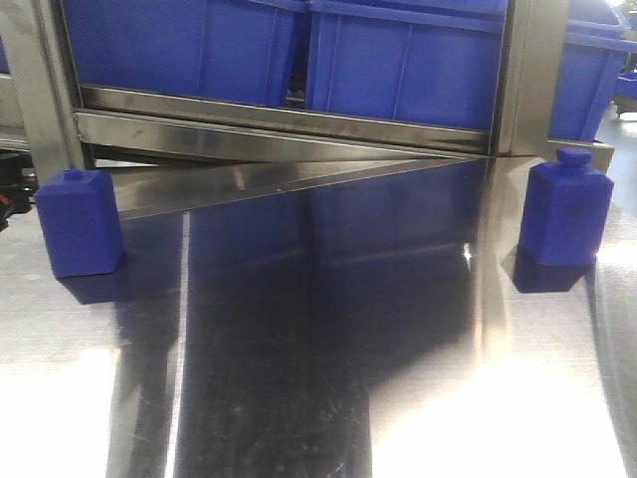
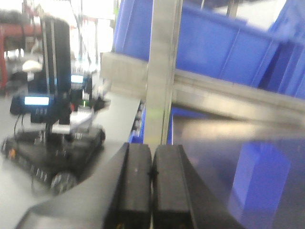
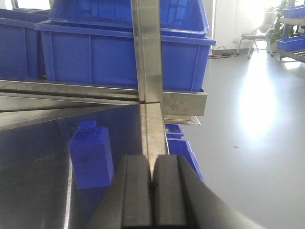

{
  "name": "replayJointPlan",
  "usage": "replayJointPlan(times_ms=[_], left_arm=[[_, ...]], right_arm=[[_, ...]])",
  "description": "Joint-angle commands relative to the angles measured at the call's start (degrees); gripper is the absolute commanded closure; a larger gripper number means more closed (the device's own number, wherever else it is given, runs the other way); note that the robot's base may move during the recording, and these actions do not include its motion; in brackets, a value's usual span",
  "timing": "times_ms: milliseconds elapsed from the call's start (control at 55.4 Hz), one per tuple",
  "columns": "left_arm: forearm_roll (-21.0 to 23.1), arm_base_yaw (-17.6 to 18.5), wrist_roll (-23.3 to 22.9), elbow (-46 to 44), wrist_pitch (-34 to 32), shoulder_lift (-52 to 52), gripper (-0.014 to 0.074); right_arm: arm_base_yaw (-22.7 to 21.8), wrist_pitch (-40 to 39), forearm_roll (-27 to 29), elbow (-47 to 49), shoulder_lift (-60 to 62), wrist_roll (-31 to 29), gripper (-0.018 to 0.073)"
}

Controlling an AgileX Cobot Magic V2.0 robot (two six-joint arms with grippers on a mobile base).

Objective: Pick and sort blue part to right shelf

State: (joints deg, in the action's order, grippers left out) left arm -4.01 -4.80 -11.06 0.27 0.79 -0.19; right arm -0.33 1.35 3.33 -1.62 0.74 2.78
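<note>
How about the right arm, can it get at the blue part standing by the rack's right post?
Probably yes. The blue part stands upright on the steel table, close ahead of the right arm's jaws, with nothing between them. The jaws are shut and would have to open first.

The table [image 1: 299, 378] is being washed by white glare at its near corners. Shadows are being cast beside the left part [image 1: 80, 224] and right part [image 1: 565, 214]. The left wrist view is being blurred; the floor [image 3: 257, 95] is being overexposed.
</note>
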Motion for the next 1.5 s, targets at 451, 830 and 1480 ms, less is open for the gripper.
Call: replayJointPlan(times_ms=[451, 830, 1480], left_arm=[[-2.1, 4.3, -0.1, -25.1, 8.5, 11.0, 0.0391], [0.8, 21.6, -0.1, -42.5, 23.2, 39.8, 0.0107], [7.0, 24.8, -7.7, -79.5, 52.8, 84.7, -0.0004]], right_arm=[[-0.2, -5.0, -0.2, 0.4, 0.9, -0.2, 0.0519], [-0.2, -5.0, -0.2, 0.4, 0.9, -0.2, 0.0519], [-0.2, -5.0, -0.2, 0.4, 0.9, -0.2, 0.0519]])
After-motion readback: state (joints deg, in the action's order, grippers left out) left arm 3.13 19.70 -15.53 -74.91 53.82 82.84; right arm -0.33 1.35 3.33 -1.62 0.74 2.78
